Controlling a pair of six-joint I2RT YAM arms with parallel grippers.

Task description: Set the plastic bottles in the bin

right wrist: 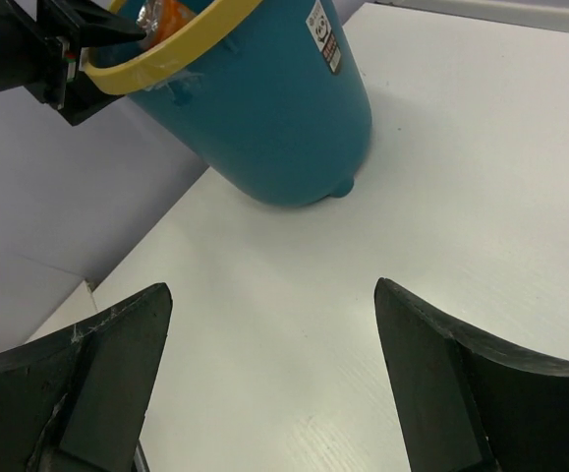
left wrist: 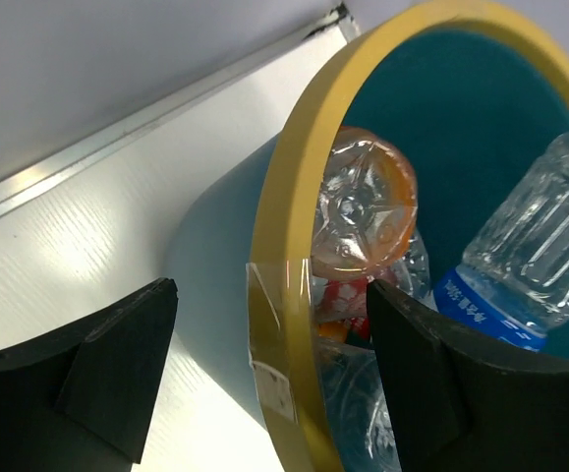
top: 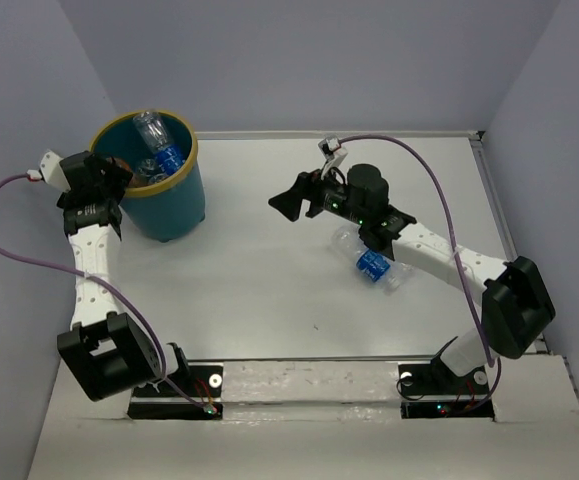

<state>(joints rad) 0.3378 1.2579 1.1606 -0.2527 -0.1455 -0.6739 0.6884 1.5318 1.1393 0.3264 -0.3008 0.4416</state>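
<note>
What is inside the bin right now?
Inside the bin: a clear blue-label bottle, an orange bottle and part of a red-label bottle below them. The bottom and any bottles lower down are covered.

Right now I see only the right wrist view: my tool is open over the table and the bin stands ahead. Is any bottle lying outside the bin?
Observer: Yes, one loose bottle, clear with a blue label, lies on its side on the table, under the right arm and behind the right tool.
Operator: Is the left tool holding the bin?
Observer: No. The left tool is open at the bin, with one finger outside the yellow rim and one inside.
Operator: What lies inside?
Observer: On top, a binned bottle, clear with a blue label.
</note>
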